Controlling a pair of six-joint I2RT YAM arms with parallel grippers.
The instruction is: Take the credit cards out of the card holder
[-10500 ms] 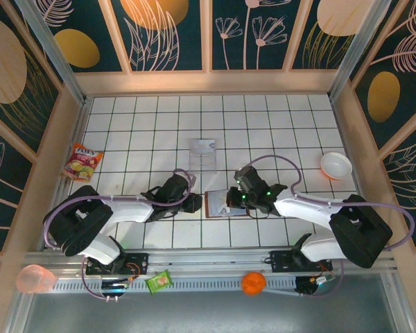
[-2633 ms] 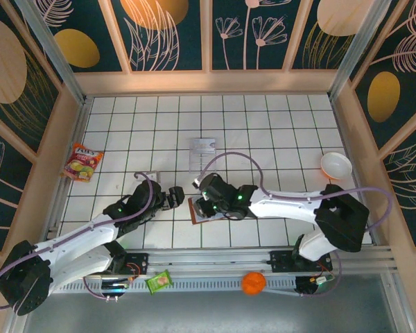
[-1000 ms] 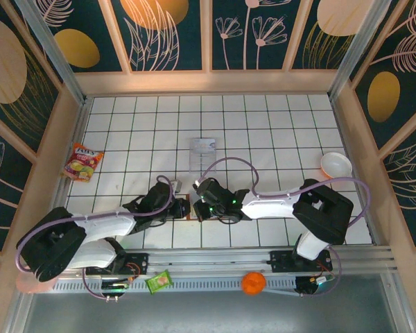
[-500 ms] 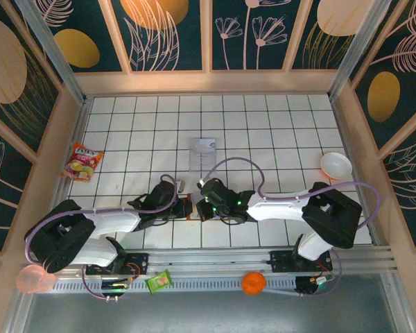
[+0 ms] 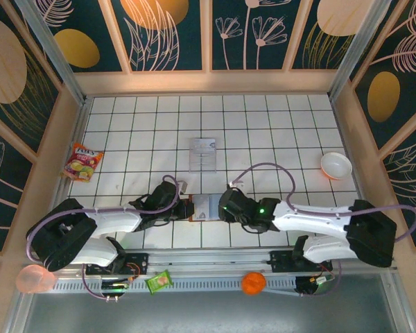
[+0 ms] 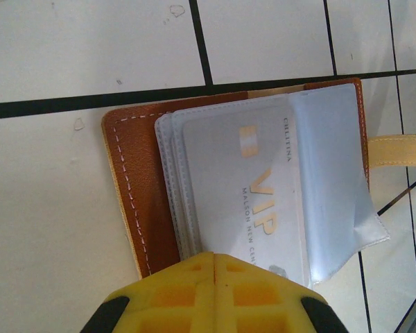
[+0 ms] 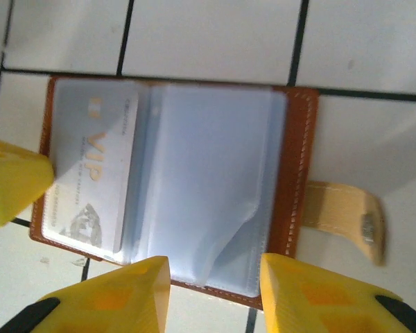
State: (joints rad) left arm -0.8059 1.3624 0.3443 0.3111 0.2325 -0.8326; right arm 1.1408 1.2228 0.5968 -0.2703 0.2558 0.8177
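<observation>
White tiles with black lines cover the counter [image 5: 263,125], and dark walls with leaf drawings stand around it. Near the front, between the two arms, the brown card holder [image 5: 203,207] lies open and flat on the tiles. Its little clasp tab [image 7: 343,215] sticks out to one side. A pale credit card [image 6: 249,201] with "VIP" on it lies on the half nearest the left arm, among see-through pockets [image 7: 208,173]. The left jaws are pressed together, with their yellow tips on the card's near edge; I cannot tell if they grip it. The right jaws are spread apart at the holder's edge and pinch nothing. Farther back stands a clear stand [image 5: 203,154]. A small bowl [image 5: 335,165] sits off to the right and a snack bag [image 5: 82,161] off to the left.
</observation>
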